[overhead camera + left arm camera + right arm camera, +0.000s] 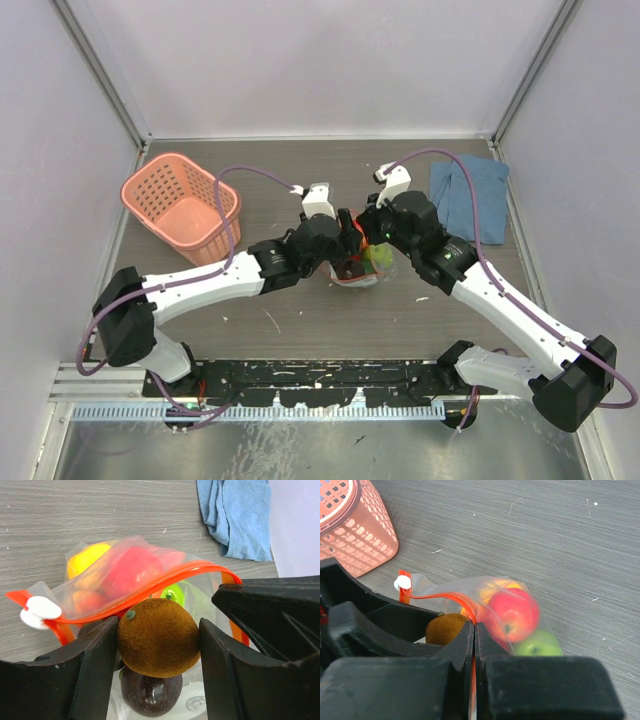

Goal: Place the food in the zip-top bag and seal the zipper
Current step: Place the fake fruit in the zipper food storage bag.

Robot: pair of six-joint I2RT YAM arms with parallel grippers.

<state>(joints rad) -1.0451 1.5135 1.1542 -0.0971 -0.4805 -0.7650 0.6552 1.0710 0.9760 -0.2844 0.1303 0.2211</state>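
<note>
**Both grippers meet at the bag's mouth**

Right now the left gripper point(159, 639) has its jaws closed on a fuzzy brown kiwi point(158, 645), one finger against each side. It holds the kiwi at the open mouth of the bag point(82, 597), just above a dark plum point(150, 694) lying lower in the bag. The orange-red zipper point(150, 586) arcs close behind the kiwi's top, and its white slider point(41, 611) sits at the far left end.

The right gripper point(475, 636) has its jaws pressed together, pinching the zipper at the bag's edge beside the kiwi. Its black fingers hide that part of the strip.

Other food already shows through the clear plastic: a red apple point(514, 612), a green apple point(538, 646) and a yellow fruit point(86, 560).

From the top camera, the bag lies mid-table point(300, 320), mostly covered by the two wrists converging over it. A pink basket point(180, 205) stands well apart to the left, and a folded blue cloth point(475, 195) lies at the back right, just beyond the right arm.
</note>
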